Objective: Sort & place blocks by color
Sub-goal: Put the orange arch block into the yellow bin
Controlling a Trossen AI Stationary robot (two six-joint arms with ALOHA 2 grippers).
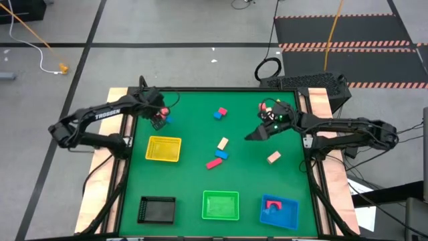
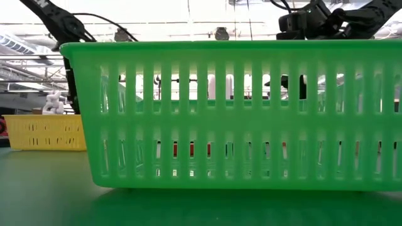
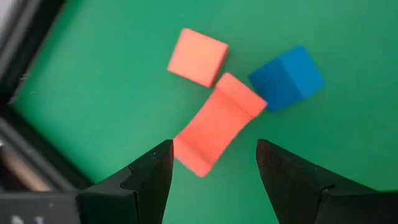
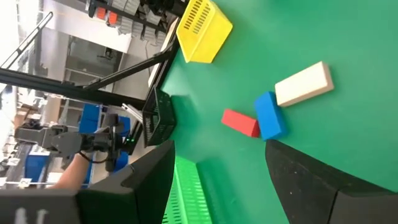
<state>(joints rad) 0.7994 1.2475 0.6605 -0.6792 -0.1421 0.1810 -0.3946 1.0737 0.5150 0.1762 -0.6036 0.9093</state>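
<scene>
Left gripper hovers with its jaws apart just above a flat red-orange bar-shaped block near the far left corner of the green counter, beside a small red-orange cube and a small blue cube. The step in hand seems to be picking this bar; next the jaws must descend on both sides of it and close without pushing the blue cube. Right gripper waits open over the counter's right part. The blue square plastic tray holds a pink block; the yellow tray, black tray and green tray look empty.
</scene>
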